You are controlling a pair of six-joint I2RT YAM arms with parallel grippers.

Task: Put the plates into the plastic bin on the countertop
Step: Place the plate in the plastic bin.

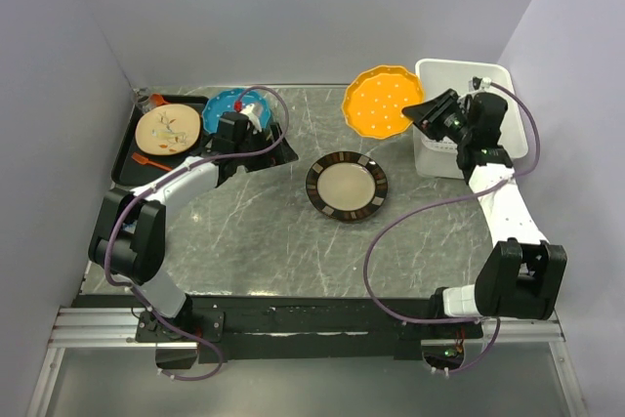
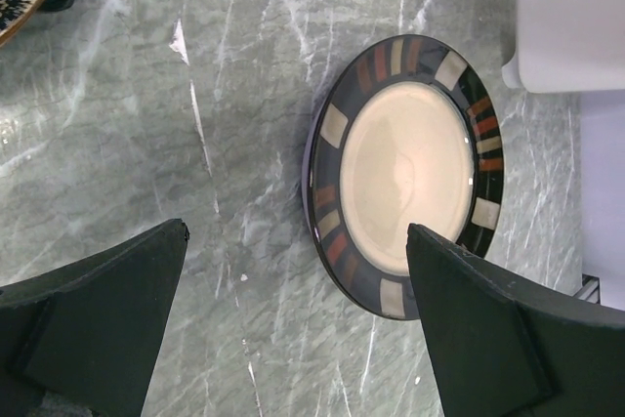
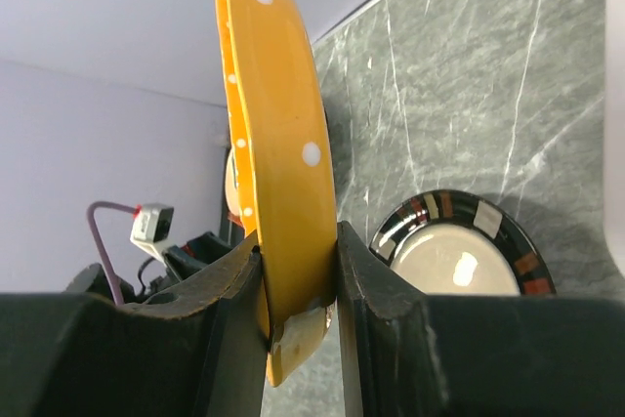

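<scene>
Right wrist view shows my right gripper (image 3: 298, 261) pinching the rim of the orange plate (image 3: 278, 144), which is raised off the countertop (image 1: 273, 241) just left of the white bin (image 1: 493, 73). The striped plate (image 1: 347, 187) lies flat on the countertop farther left of the bin. Well away from the bin, my left gripper (image 2: 296, 241) hangs with its fingers spread wide, holding nothing.

No legible text on anything.
</scene>
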